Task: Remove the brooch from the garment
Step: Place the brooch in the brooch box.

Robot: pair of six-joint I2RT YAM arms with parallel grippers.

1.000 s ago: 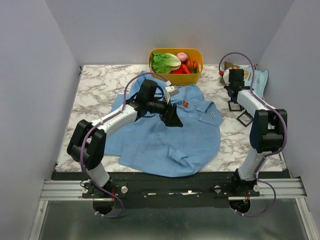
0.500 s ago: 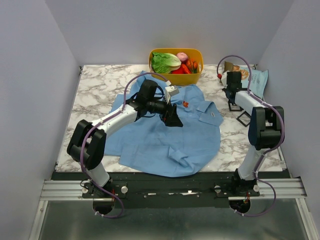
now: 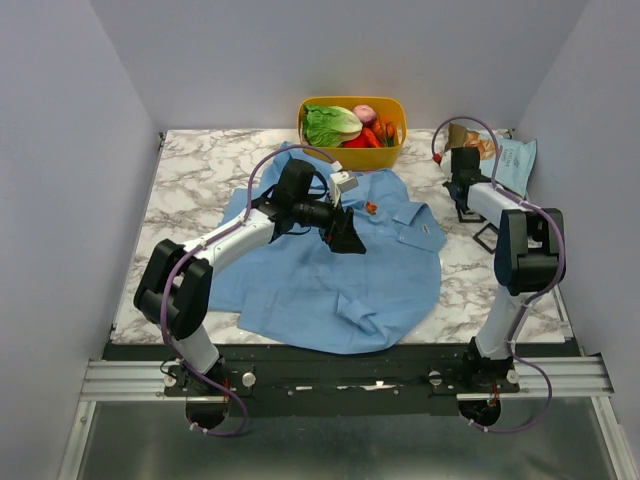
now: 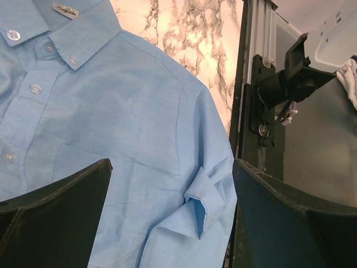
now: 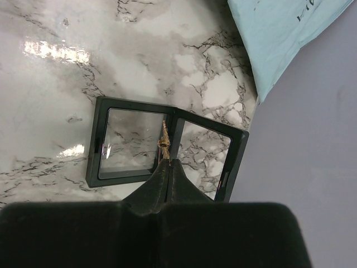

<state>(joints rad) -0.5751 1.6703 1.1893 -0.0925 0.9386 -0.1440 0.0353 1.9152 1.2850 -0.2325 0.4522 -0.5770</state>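
A: So, what has changed since a second ago?

B: Only the right arm. Its elbow has swung a little toward the middle of the table (image 3: 200, 180), and the wrist has sunk slightly toward the tabletop. The left arm and the garment (image 3: 330, 270) lie just as they did.

A: Where is the brooch (image 5: 165, 135)?

B: Off the garment. The right hand (image 5: 166, 162) has its fingers pressed together on it, at the far right of the table, well apart from the shirt. It is a thin golden-tan sliver sticking out of the fingertips.

A: Which way does it point?

B: Its long axis runs nearly in line with the fingers, free end straight away from the hand, leaning a touch to the left in the wrist view. There it lines up with the hinge strip between the two clear panes of a black-framed case (image 5: 131, 142) lying open on the table. Whether it touches the case, I cannot tell.

A: And the left hand (image 3: 345, 232)?

B: Fingers spread wide with nothing between them, hovering above the shirt's chest near the collar. A red-orange ornament (image 3: 371, 208) sits on the cloth just beside it, and a yellow basket (image 3: 350, 157) of vegetables stands beyond the collar.
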